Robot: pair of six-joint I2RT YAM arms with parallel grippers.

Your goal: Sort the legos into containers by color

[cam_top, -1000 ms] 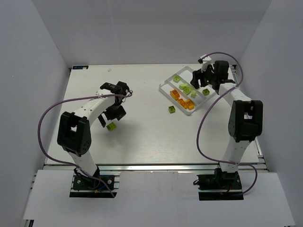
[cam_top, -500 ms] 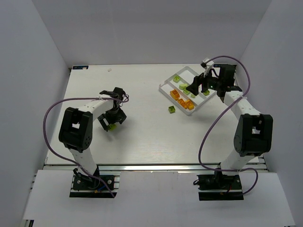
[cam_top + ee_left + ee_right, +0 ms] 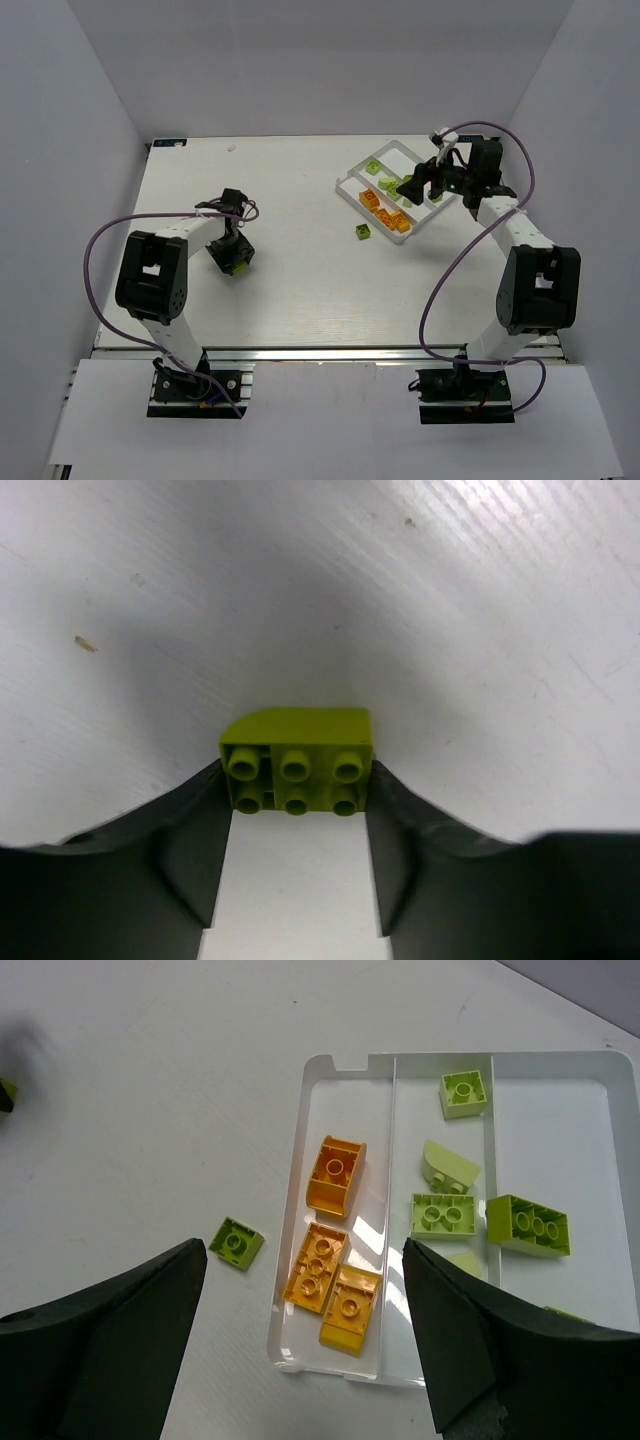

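Left gripper [image 3: 296,785]: we see its two dark fingers [image 3: 190,850] pressed against opposite sides of a lime brick [image 3: 296,765], closed on it low over the table [image 3: 480,630].
Held piece: six studs in two rows of three face the wrist camera. Beyond them we see a smooth face with one rounded corner. In the top view the lime brick sits left of the table's middle, well apart from the tray [image 3: 440,1056].
Right gripper [image 3: 302,1255]: its jaws are spread wide with nothing between them, and it hangs above the tray's near end.
Container: the tray is white and low-walled, split into long compartments, and stands at the table's far right.
Leftmost compartment in the right wrist view: we count three yellow-orange bricks [image 3: 335,1173]. The far one shows its hollow underside, and the near two lie touching.
Middle compartment: we count four pale green pieces [image 3: 440,1215], one of them a smooth wedge.
Next compartment: a long green brick [image 3: 528,1225] lies against the divider [image 3: 489,1140].
Loose brick [image 3: 237,1242]: it is small, square and lime, and lies on the table near the tray's outer wall.
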